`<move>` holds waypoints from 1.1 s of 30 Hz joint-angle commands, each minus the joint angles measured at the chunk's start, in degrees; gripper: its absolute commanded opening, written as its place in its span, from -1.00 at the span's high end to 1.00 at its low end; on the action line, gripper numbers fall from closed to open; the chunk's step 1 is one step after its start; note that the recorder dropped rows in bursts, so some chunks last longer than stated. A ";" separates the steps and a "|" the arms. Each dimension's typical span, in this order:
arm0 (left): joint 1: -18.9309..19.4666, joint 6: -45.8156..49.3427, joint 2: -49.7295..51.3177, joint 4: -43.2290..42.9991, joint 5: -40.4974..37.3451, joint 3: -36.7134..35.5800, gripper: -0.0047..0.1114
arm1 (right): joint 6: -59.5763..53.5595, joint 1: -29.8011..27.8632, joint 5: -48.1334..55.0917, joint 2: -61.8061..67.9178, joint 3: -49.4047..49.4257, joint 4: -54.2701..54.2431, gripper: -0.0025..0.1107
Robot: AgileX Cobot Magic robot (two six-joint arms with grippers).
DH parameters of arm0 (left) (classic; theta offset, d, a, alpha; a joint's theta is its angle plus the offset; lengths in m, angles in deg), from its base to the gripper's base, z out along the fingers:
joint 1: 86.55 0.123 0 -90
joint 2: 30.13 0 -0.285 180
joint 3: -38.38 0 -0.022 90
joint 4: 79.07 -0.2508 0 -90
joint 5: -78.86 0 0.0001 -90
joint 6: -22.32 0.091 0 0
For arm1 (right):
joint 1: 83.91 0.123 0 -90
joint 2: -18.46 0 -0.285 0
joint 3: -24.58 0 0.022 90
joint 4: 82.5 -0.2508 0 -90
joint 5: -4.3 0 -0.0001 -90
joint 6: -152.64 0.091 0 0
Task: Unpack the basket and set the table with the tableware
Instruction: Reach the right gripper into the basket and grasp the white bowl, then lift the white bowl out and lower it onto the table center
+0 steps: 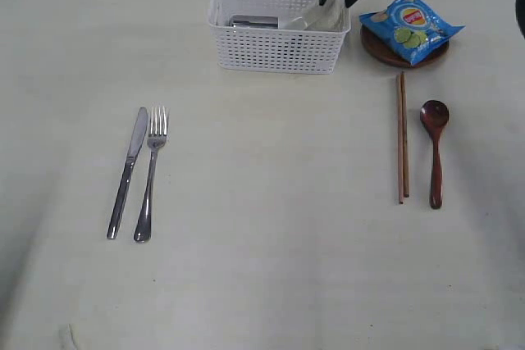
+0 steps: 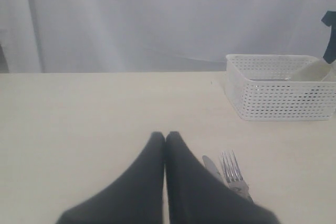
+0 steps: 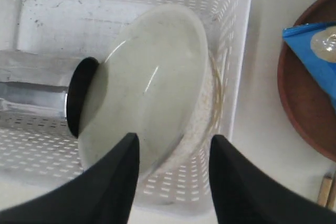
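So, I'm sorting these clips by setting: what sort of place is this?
Probably a staged test setup rather than a home dining room: a wide pale table, a plain white curtain behind it, and props like a basket, knife and fork.

Exterior: looking steeply down from high over the worktop [image 1: 262, 284], basket [image 1: 275, 51] at twelve o'clock. Left wrist: low, skimming level across toward the far basket. Right wrist: tight in, staring straight down into that shared basket.
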 commanded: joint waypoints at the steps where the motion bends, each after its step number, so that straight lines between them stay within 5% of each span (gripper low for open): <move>1: -0.06 0.02 -0.21 0.24 0.36 -0.16 0.92 | 1.53 -0.41 -2.28 1.38 -0.14 0.60 0.23; 7: -0.06 0.02 -0.21 0.24 0.36 -0.16 0.92 | 2.78 -0.41 -4.07 1.93 -0.14 0.72 0.29; 13: -0.06 0.02 -0.21 0.24 0.36 -0.16 0.92 | 2.57 -0.64 -4.74 2.06 -0.14 1.19 0.95; 27: -0.06 0.02 -0.21 0.24 0.36 -0.16 0.92 | -3.16 -0.87 1.92 -2.19 -10.02 5.46 0.96; 33: -0.06 0.02 -0.21 0.24 0.36 -0.16 0.92 | -7.93 -3.34 1.92 -8.19 -10.48 -7.37 0.96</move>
